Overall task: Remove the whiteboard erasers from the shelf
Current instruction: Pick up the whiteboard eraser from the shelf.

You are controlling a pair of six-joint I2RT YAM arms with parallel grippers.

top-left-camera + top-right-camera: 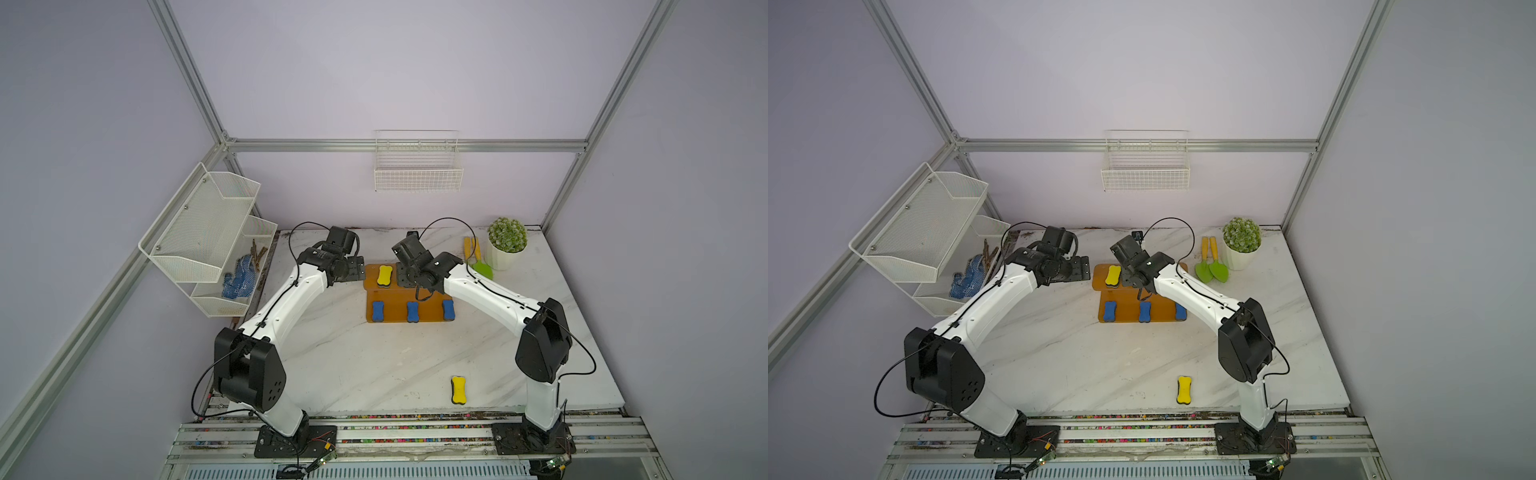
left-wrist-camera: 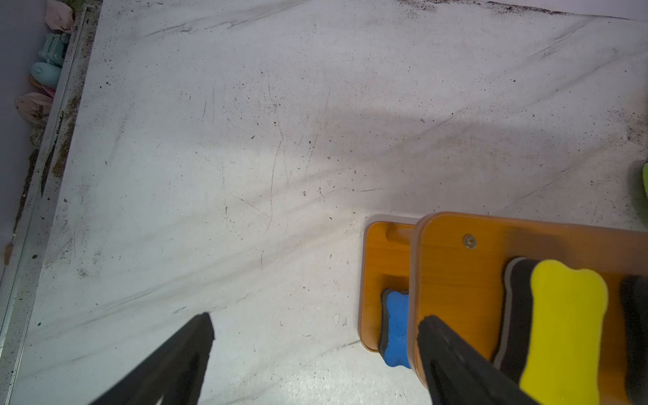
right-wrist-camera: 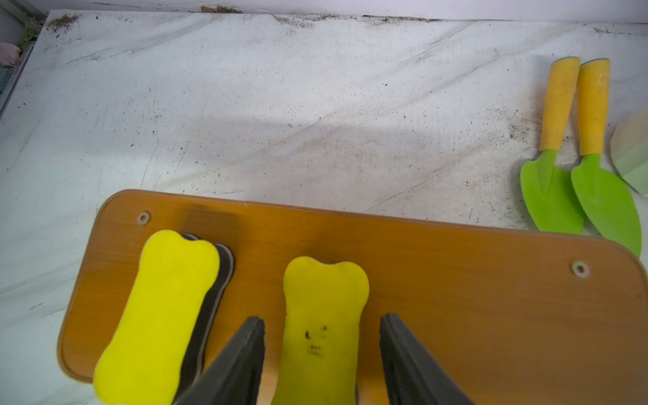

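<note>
We see the right gripper (image 3: 322, 321), fingers apart, astride a yellow eraser (image 3: 324, 287) on the shelf (image 3: 456, 280); the left gripper (image 2: 315, 319) gapes wide at its corner.

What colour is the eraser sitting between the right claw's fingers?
The eraser is yellow with small black marks, clearest in the right wrist view.

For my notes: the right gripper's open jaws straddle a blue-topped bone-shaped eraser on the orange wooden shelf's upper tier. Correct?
Not quite: the right wrist view shows the right gripper straddling a yellow-topped bone-shaped eraser, not blue, on the upper tier of the orange wooden shelf.
</note>
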